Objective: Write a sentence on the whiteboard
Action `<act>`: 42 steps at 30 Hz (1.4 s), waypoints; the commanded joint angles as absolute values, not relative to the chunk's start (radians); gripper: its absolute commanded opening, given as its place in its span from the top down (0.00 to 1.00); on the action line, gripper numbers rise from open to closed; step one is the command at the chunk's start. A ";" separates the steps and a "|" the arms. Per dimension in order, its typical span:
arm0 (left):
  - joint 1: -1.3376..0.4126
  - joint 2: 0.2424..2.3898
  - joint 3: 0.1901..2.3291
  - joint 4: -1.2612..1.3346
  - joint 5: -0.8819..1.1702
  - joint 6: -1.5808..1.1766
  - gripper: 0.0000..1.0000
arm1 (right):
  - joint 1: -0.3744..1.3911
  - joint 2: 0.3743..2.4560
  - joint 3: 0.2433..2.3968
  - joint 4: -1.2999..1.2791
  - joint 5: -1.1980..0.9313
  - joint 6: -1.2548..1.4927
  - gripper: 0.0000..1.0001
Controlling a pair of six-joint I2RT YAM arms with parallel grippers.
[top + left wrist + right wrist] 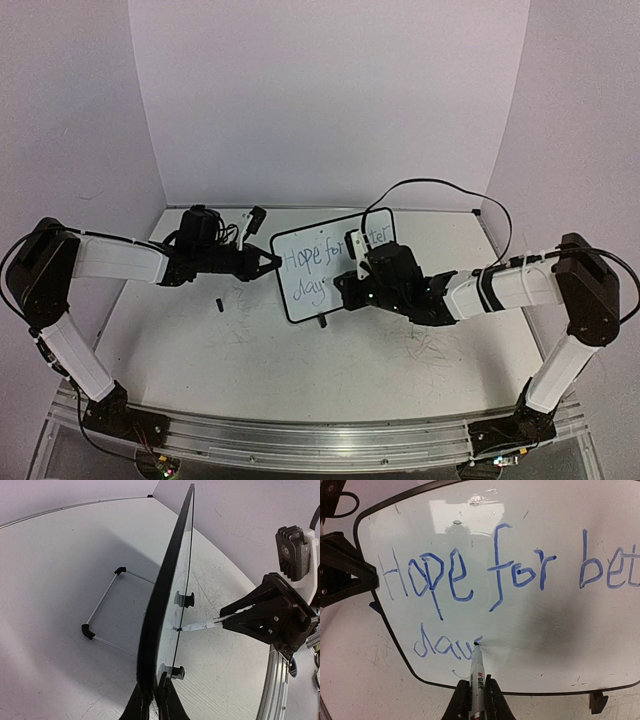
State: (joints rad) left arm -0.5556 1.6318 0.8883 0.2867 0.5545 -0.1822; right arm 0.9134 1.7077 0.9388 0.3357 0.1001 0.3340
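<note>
It looked like a robotics lab, a closed-off test cell rather than any lived-in room. Two robot arms, the left arm (110,258) and the right arm (510,285), were bolted to an aluminium rail (320,440) along the near edge of a white table (300,375). Small circuit boards (160,465) with tiny lights sat at their bases, and a black cable (440,184) looped loose above the right one. Plain pale panels walled the table in, a back panel (330,100) behind it and one on either side. The tabletop was scuffed and marked with grey scribbles around the whiteboard (300,290).
</note>
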 commanded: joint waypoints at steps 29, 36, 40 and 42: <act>-0.549 1.609 0.895 0.255 0.481 -0.128 1.00 | 0.924 1.712 0.915 0.342 0.135 0.341 1.00; -0.550 1.607 0.895 0.253 0.482 -0.127 1.00 | 0.924 1.734 0.965 0.355 0.116 0.341 1.00; -0.549 1.610 0.896 0.253 0.482 -0.127 1.00 | 0.925 1.731 0.966 0.356 0.117 0.340 1.00; -0.549 1.612 0.895 0.253 0.483 -0.127 1.00 | 0.924 1.720 0.958 0.356 0.118 0.341 1.00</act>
